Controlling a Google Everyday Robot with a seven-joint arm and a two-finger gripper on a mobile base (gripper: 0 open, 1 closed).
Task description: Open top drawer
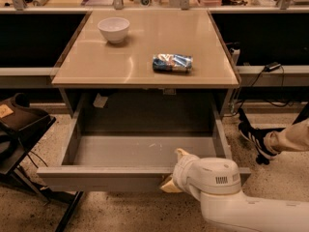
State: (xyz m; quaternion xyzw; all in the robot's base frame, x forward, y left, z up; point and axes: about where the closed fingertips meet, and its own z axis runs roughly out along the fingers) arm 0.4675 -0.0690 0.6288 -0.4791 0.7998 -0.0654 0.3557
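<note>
While seemingly astride top drawer [96,178], gripper [174,169]

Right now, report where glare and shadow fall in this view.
Camera view: warm overhead light leaves a pale sheen on the tabletop between the white bowl and the drink can; the cavity behind the open top drawer sits in deep shadow; the gripper, at the drawer's front rim, is well lit.

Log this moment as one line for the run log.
drawer: open, well out | hand: at its front edge, right of centre | tabletop: bowl, can
</note>
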